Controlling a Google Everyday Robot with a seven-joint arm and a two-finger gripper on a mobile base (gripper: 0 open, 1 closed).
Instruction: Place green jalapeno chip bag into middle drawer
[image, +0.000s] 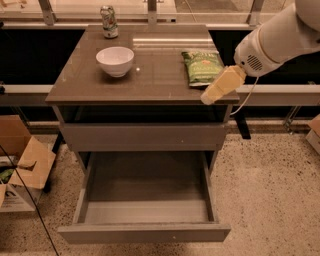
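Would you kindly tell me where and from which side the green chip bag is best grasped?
Probably grip the green jalapeno chip bag across its middle, coming down from above: it lies flat on the table, offering no raised edge. The gripper hovers beside its near corner.

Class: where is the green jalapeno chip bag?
Camera view: the chip bag lies right of the white bowl on the cabinet top; the hand hangs at its front right corner.

Cream gripper (211, 94) near green chip bag (200, 67)
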